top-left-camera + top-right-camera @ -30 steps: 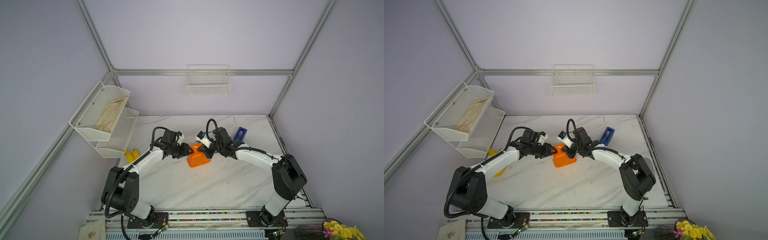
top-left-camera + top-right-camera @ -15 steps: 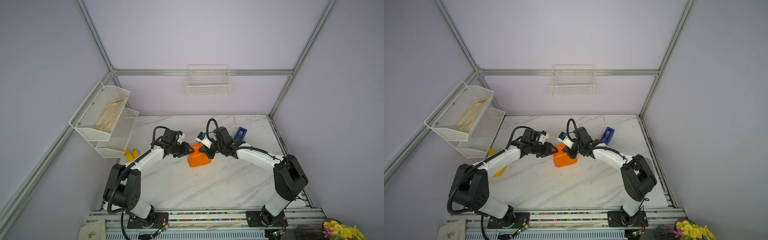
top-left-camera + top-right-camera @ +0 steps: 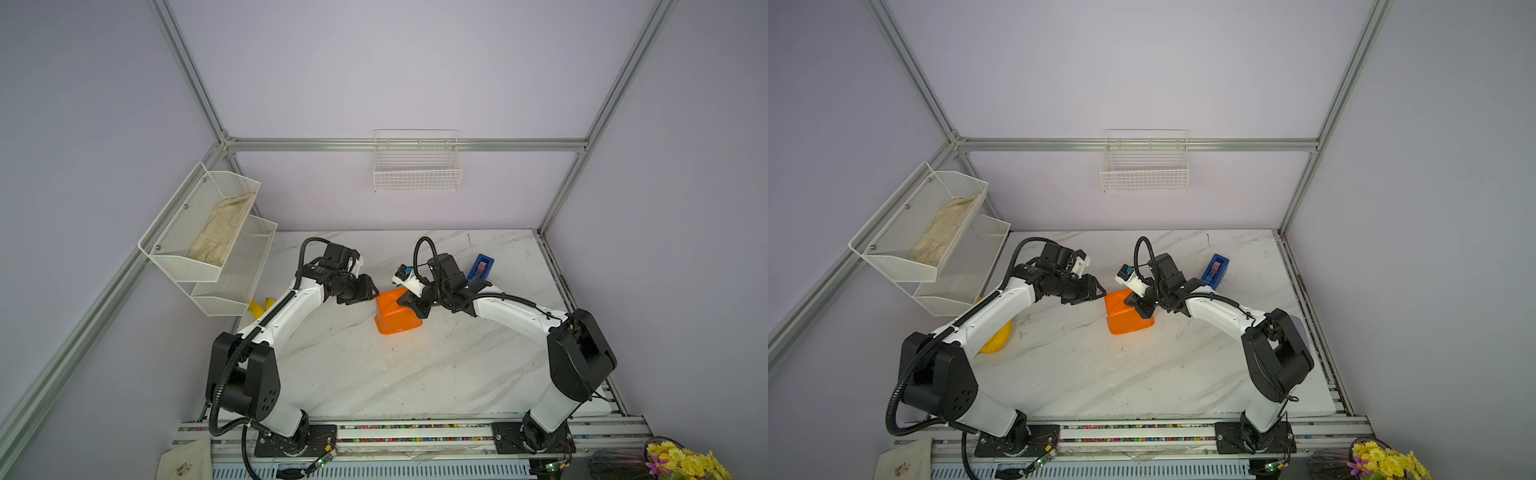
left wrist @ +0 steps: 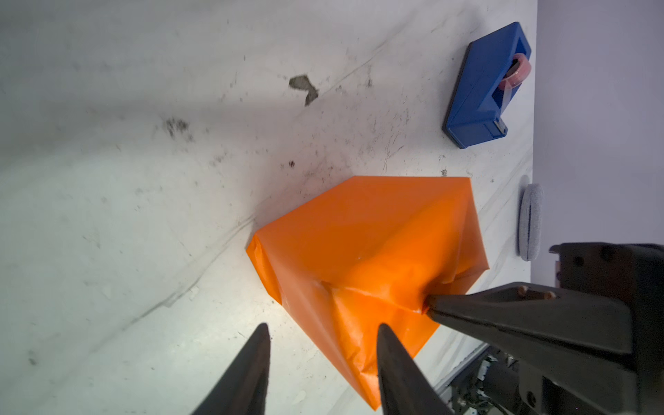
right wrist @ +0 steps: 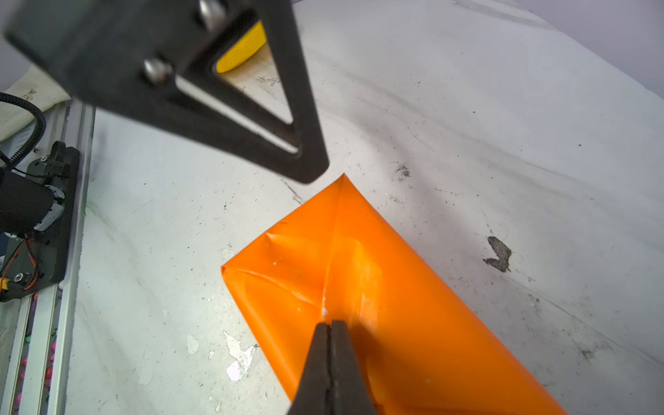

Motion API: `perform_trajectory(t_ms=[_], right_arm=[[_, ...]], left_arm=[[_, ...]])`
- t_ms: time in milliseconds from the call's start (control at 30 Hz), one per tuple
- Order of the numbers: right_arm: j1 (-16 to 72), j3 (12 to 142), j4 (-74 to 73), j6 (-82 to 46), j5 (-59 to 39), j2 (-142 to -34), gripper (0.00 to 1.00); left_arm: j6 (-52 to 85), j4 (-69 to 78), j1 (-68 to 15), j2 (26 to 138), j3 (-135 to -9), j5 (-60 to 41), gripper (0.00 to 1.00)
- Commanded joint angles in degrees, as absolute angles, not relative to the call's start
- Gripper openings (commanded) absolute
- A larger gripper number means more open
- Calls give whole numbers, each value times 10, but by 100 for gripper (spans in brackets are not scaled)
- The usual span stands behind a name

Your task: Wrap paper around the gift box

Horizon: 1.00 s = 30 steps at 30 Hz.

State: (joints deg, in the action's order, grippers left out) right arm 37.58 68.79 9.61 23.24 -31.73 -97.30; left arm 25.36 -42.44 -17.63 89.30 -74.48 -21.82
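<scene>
The orange paper lies folded into a box-shaped bundle on the marble table; the gift box is hidden under it. My left gripper hovers open at the bundle's back left corner. In the left wrist view one of its fingers overlaps the paper's edge and nothing sits between them. My right gripper is shut, its tip pressing down on the folded seam on top of the paper.
A blue tape dispenser stands behind the right arm near the back right. A yellow object lies at the left edge under the wire shelves. A grey round pad sits by the right wall.
</scene>
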Motion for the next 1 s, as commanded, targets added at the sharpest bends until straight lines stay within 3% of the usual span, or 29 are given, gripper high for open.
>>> perform_trajectory(t_ms=[0, 267, 567, 800, 867, 967], right_arm=[[375, 682, 157, 248, -322, -996, 0], [374, 679, 156, 249, -324, -993, 0], [373, 679, 156, 248, -323, -991, 0], [373, 687, 163, 235, -322, -976, 0], [373, 690, 172, 234, -337, -957, 6], [374, 684, 169, 212, -345, -918, 28]], left_arm=[[156, -482, -173, 926, -865, -229, 50], [1, -500, -173, 1042, -950, -393, 51], [-80, -549, -174, 1114, -985, -418, 51], [-108, -610, -174, 1153, -991, -370, 50], [-110, -619, -174, 1158, -987, -358, 50], [-107, -620, -174, 1162, -985, -355, 50]])
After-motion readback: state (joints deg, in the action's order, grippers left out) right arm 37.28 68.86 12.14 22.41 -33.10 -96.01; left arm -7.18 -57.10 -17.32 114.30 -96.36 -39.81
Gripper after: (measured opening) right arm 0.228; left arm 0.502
